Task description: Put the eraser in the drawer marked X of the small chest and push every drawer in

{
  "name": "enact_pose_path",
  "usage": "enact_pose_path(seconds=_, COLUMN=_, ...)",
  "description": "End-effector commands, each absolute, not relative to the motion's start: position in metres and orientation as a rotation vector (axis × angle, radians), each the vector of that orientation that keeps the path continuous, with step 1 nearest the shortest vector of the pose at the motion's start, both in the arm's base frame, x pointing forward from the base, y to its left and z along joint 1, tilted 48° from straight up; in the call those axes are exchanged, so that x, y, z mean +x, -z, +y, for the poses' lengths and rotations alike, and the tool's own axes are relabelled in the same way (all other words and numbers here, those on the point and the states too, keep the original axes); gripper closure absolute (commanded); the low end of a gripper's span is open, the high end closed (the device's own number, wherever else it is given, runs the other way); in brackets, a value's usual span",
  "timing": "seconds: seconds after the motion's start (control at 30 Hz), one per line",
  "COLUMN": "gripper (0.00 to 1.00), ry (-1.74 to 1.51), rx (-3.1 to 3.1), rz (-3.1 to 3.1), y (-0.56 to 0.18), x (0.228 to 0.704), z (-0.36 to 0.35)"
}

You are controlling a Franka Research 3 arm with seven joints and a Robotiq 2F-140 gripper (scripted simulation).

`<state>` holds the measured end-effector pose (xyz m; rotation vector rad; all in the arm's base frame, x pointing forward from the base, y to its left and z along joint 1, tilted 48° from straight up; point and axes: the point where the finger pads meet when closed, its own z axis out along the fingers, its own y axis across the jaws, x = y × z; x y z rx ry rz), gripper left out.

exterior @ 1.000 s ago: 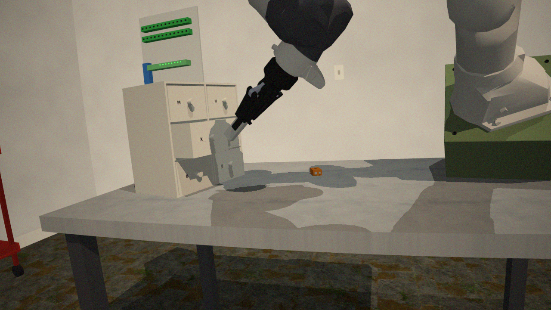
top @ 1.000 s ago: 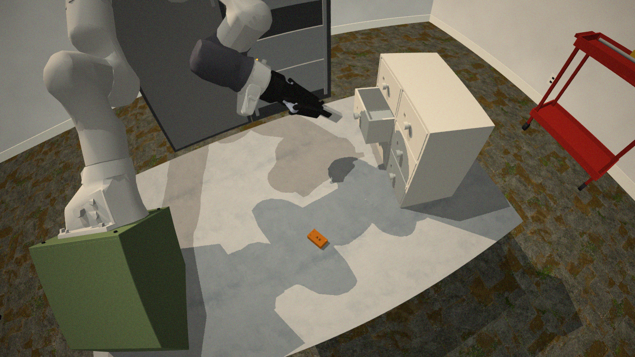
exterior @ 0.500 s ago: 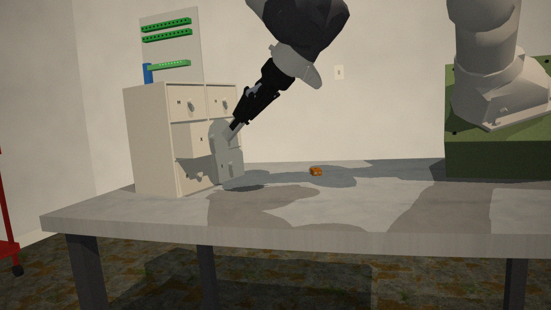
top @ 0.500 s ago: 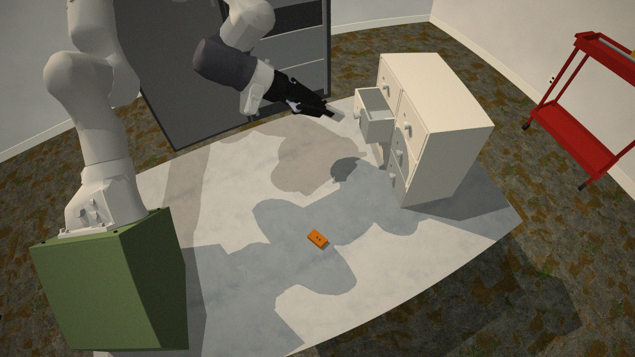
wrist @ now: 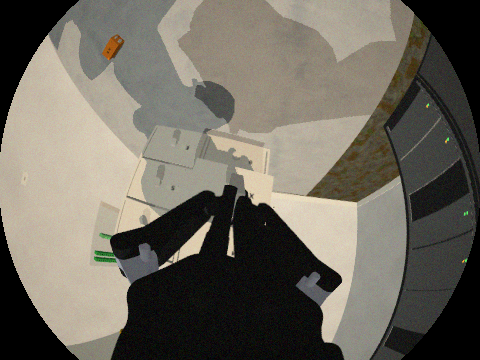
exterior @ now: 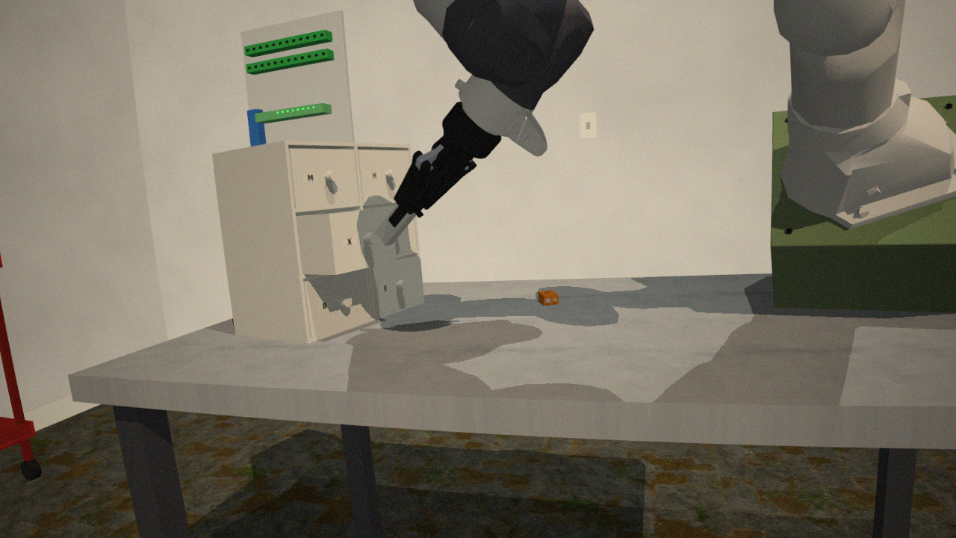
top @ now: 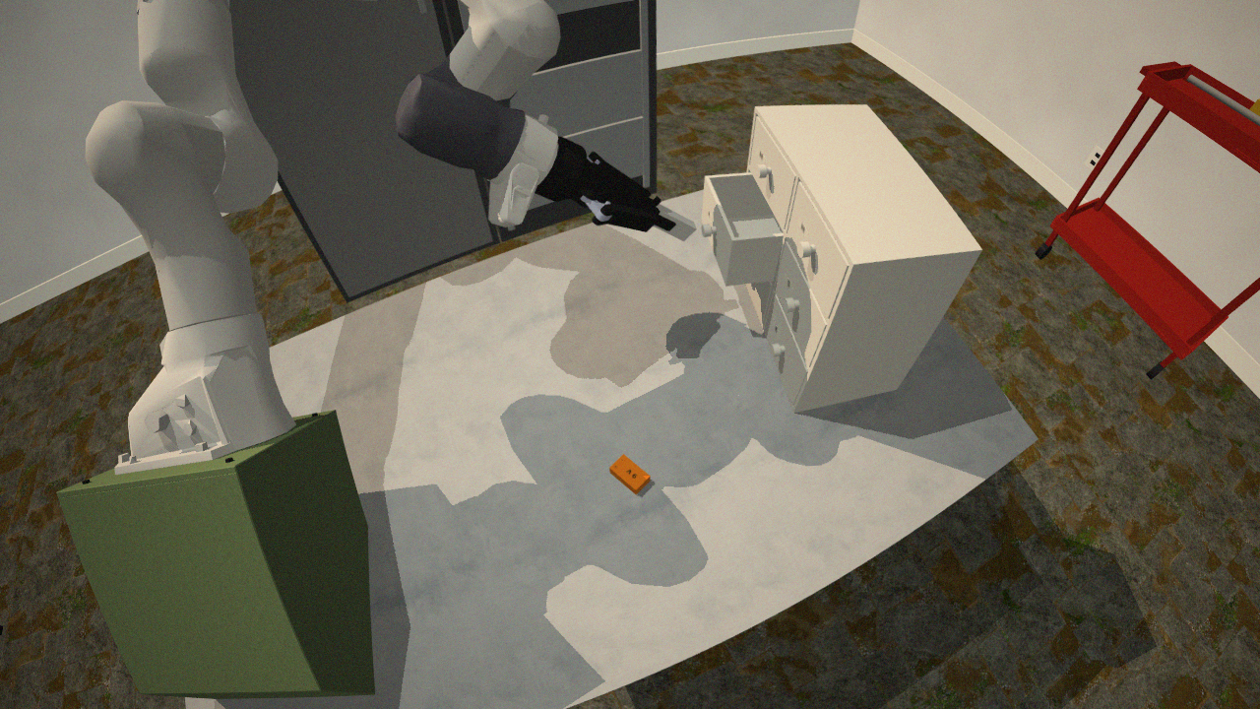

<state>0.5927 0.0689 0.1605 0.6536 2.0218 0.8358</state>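
The orange eraser (top: 630, 473) lies flat on the table, well in front of the chest; it also shows in the exterior view (exterior: 547, 297) and the wrist view (wrist: 114, 47). The cream chest (top: 858, 255) stands at the table's far right. The drawer marked X (exterior: 334, 242) is pulled out and empty. The drawer beside it (top: 744, 230) is pushed in; its front (exterior: 393, 264) faces the exterior view. My gripper (top: 664, 224) (exterior: 385, 229) is shut and empty, with its tips just in front of that open drawer's front, above the table, as the wrist view (wrist: 232, 194) also shows.
A green pedestal (top: 220, 564) carries my arm's base at the table's left. A dark grey cabinet (top: 396, 132) stands behind the table. A red cart (top: 1154, 228) stands on the floor to the right. A blue cylinder (exterior: 255, 127) shows behind the chest's top.
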Motion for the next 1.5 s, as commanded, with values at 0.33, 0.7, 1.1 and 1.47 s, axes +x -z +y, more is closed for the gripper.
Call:
enact_pose_path(seconds=0.33, gripper=1.00, ry=-0.827, rx=0.648, rz=2.028, y=-0.159, x=0.611, z=0.063)
enact_pose_path(seconds=0.7, gripper=1.00, ry=-0.827, rx=0.648, rz=2.028, y=-0.159, x=0.631, z=0.059)
enact_pose_path(seconds=1.1, gripper=1.00, ry=-0.827, rx=0.648, rz=2.028, y=-0.158, x=0.648, z=0.055)
enact_pose_path(seconds=1.47, gripper=1.00, ry=-0.827, rx=0.648, rz=2.028, y=-0.158, x=0.659, z=0.053)
